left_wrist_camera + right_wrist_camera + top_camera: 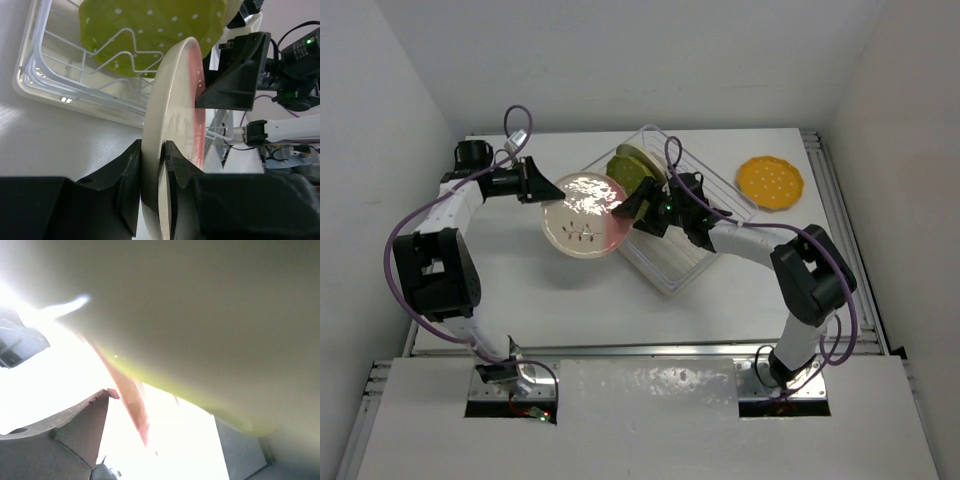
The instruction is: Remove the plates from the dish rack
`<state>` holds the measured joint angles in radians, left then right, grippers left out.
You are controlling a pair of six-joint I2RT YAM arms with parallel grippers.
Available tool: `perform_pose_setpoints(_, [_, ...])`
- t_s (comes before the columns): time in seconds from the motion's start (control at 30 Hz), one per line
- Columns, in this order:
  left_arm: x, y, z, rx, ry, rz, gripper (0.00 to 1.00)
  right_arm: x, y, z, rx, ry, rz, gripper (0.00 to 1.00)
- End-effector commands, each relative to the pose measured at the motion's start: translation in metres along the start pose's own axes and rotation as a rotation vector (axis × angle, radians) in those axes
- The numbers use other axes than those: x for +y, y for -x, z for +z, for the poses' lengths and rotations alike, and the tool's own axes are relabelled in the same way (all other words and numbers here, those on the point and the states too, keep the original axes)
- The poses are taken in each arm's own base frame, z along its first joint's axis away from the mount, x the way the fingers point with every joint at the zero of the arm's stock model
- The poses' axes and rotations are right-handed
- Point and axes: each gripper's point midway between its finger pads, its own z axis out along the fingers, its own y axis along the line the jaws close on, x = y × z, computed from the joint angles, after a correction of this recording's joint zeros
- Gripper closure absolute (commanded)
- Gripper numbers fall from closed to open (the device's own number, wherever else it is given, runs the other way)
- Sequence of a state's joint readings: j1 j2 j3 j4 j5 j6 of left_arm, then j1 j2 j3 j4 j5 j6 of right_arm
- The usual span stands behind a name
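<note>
One cream-and-pink plate, rim clamped in left gripper; right gripper: open, holding nothing.

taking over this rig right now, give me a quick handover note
Left gripper: shut on the rim of the pink plate, which is held in the air at the rack's left side.
Right gripper: at the plate's opposite edge, one finger against its pink face; it is open, not gripping.
Rack: the olive plate stands in it, with what looks like a pale plate behind.
Done: the yellow plate lies on the table right of the rack, and the pink plate is out.
Left: set the pink plate down, then unload the olive and pale plates.
</note>
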<state>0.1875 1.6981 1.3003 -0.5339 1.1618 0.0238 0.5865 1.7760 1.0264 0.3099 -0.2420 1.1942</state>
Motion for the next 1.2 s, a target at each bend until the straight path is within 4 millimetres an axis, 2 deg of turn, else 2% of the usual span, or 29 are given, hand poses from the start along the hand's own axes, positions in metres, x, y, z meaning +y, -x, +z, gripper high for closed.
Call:
perform_pose_setpoints(0.0, [-0.02, 0.035, -0.014, -0.087, -0.076, 0.107, 1.0, 0.038, 0.038, -0.012, -0.121, 0.055, -0.191, 0.17])
perform_pose_setpoints(0.17, [-0.026, 0.069, -0.038, -0.181, -0.068, 0.142, 1.0, 0.049, 0.047, -0.025, -0.147, 0.048, -0.296, 0.08])
perform_pose_setpoints(0.33, [-0.011, 0.079, -0.05, -0.23, -0.014, 0.125, 1.0, 0.044, 0.051, -0.026, -0.162, 0.024, -0.326, 0.06])
perform_pose_setpoints(0.4, [-0.013, 0.087, -0.058, -0.254, -0.013, 0.111, 1.0, 0.052, 0.051, -0.026, -0.153, 0.048, -0.346, 0.06])
perform_pose_setpoints(0.5, [-0.013, 0.108, -0.079, -0.322, 0.022, 0.152, 1.0, 0.059, 0.052, -0.028, -0.142, 0.066, -0.373, 0.06])
perform_pose_setpoints(0.7, [0.018, 0.14, -0.135, -0.475, 0.152, 0.15, 1.0, 0.071, 0.056, -0.031, -0.14, 0.085, -0.427, 0.06])
perform_pose_setpoints(0.8, [0.045, 0.142, -0.153, -0.521, 0.244, 0.153, 1.0, 0.082, 0.057, -0.034, -0.131, 0.11, -0.467, 0.06])
perform_pose_setpoints(0.87, [0.068, 0.134, -0.153, -0.526, 0.286, 0.113, 1.0, 0.088, 0.058, -0.036, -0.128, 0.124, -0.482, 0.06])
perform_pose_setpoints(0.9, [0.074, 0.136, -0.154, -0.536, 0.292, 0.137, 1.0, 0.088, 0.058, -0.036, -0.131, 0.124, -0.487, 0.06])
perform_pose_setpoints(0.97, [0.097, 0.122, -0.148, -0.524, 0.31, 0.08, 1.0, 0.091, 0.06, -0.036, -0.136, 0.127, -0.503, 0.06])
perform_pose_setpoints(1.17, [0.141, 0.092, -0.134, -0.504, 0.34, -0.004, 1.0, 0.098, 0.066, -0.038, -0.149, 0.128, -0.516, 0.05])
